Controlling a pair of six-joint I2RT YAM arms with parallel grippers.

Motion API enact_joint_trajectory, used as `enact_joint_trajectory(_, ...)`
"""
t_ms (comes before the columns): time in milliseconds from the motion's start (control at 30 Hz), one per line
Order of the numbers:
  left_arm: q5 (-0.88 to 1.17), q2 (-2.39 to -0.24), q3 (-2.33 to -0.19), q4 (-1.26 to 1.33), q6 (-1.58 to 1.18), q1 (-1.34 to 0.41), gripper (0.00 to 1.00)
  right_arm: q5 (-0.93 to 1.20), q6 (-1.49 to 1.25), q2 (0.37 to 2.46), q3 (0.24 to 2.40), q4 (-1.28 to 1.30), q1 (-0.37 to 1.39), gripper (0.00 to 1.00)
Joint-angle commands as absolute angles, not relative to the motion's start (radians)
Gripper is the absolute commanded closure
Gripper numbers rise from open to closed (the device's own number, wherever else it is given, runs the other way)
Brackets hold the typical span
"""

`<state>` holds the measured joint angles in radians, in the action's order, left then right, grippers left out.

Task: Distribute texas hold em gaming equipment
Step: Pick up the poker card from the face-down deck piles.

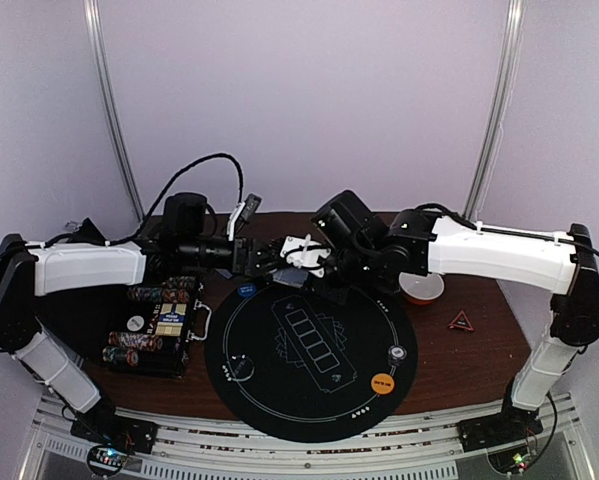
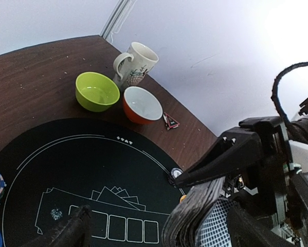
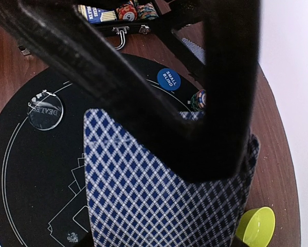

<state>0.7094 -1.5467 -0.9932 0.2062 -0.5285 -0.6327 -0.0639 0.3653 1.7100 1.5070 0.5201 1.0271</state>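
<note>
A deck of blue-diamond-backed playing cards (image 3: pixel 154 200) sits in my right gripper (image 3: pixel 205 159), which is shut on it; one black finger lies across the top card. In the left wrist view the deck (image 2: pixel 202 216) shows edge-on, fanned slightly, between the wide-open fingers of my left gripper (image 2: pixel 159 231), close to its right finger (image 2: pixel 251 229). From above, both grippers (image 1: pixel 262 257) (image 1: pixel 314 262) meet over the far edge of the black round mat (image 1: pixel 309 395). On the mat lie a blue small-blind disc (image 3: pixel 168 79), a clear dealer disc (image 3: pixel 44 110), an orange disc (image 1: pixel 381 382) and a white disc (image 1: pixel 397 352). A red triangle (image 1: pixel 461 320) rests on the table.
An open chip case (image 1: pixel 154 330) with rows of chips stands left of the mat. A green bowl (image 2: pixel 97 91), an orange-and-white bowl (image 2: pixel 142 104) and a white patterned mug (image 2: pixel 136 64) stand beyond the mat's right side. A small chip stack (image 3: pixel 199 99) sits near the blue disc.
</note>
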Motion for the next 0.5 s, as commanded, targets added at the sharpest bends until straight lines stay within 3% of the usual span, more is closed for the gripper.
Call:
enact_joint_trajectory(0,0.665,-1.567,-1.035,0.172,-0.488,-0.647,0.07,-0.078,0.374,1.73,1.551,0.521,1.039,0.5)
enact_joint_trajectory(300,0.629,-1.59,-1.044,0.128,-0.437,-0.676,0.1,-0.072,0.377,1.74,1.559,0.51,1.047,0.5)
enact_joint_trajectory(467,0.571,-1.592,-1.055,0.087,-0.412,-0.681,0.2,-0.077,0.376,1.737,1.559,0.51,1.05,0.5)
